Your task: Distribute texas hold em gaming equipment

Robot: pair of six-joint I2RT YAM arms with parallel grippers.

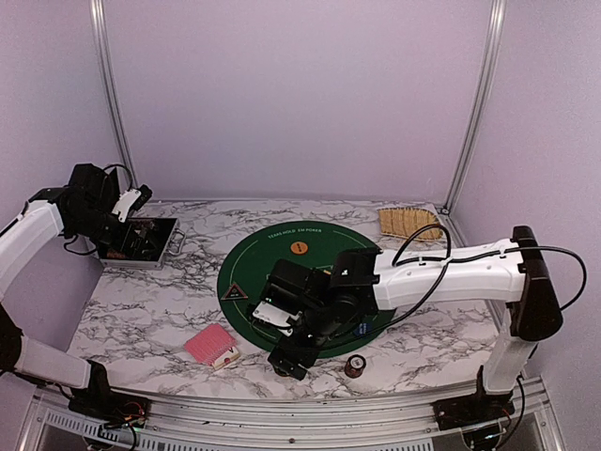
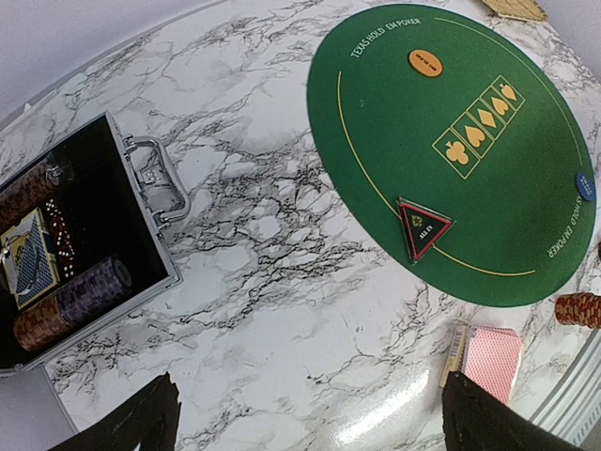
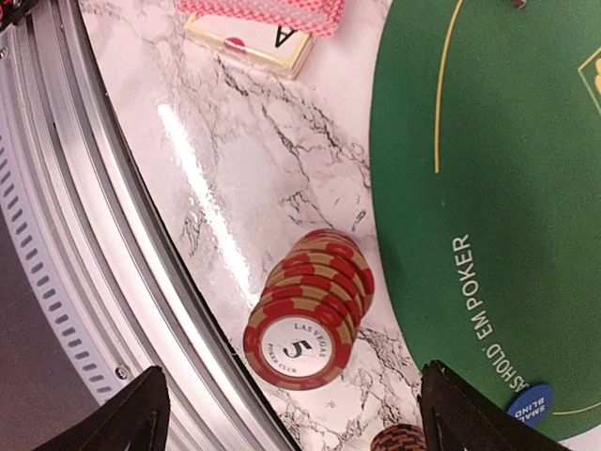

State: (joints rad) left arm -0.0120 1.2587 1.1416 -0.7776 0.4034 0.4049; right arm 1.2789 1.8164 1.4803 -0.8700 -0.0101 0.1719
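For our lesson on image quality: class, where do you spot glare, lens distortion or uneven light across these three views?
Right wrist: a glare streak crosses the table beside the sharp chip stack. Left wrist: the lens bows the table's far edge, and there is glare left of the cards. Top: even, soft light.

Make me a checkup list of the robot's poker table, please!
surface: marble table, round green mat in the middle.
job's things: orange button, triangular marker, blue button on the mat; red-backed cards and chip stack on marble by the near edge; chip rolls in the open case.
clutter: straw tray, far right corner.
grippers: left gripper jaws open, empty; right gripper jaws open above the chip stack, empty.
cables: black cables along the right arm.
surroundings: lilac walls, metal posts.
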